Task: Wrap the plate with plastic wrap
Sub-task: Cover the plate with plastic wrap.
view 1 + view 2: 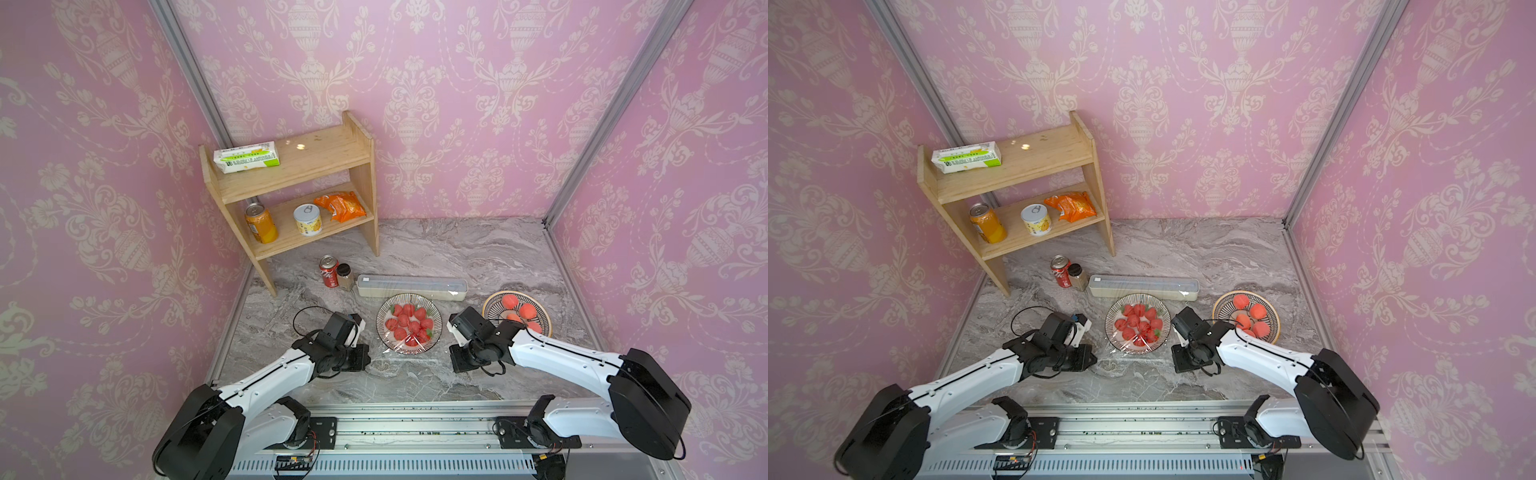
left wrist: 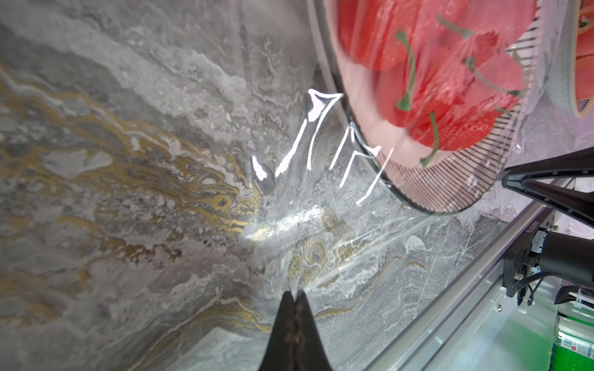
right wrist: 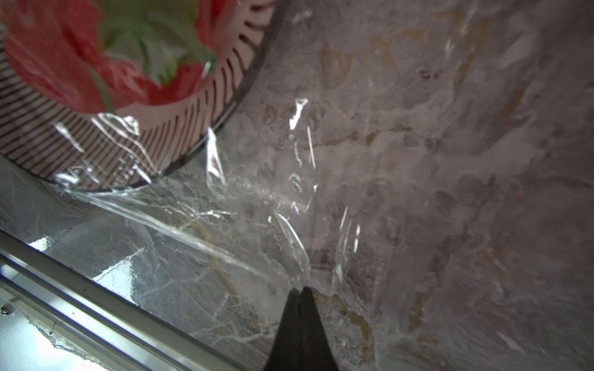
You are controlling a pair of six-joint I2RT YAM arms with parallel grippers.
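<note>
Closest to each wrist camera, the left tool [image 2: 295, 293] and the right tool [image 3: 300, 290] have their jaws pressed together, each pinching an edge of the plastic wrap [image 3: 205, 231] low over the marble bench [image 1: 457, 249]. The clear film stretches from both tools across the striped plate [image 1: 382, 328] of strawberries [image 1: 409, 322], which sits between them, just beside the long dispenser box [image 1: 411, 286].

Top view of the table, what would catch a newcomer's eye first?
The plate of red strawberries, glossy under plastic wrap, sits in the middle of the table. It lies between the left gripper and right gripper, each shut on the wrap. A wooden shelf stands back left against pink wallpaper.
</note>
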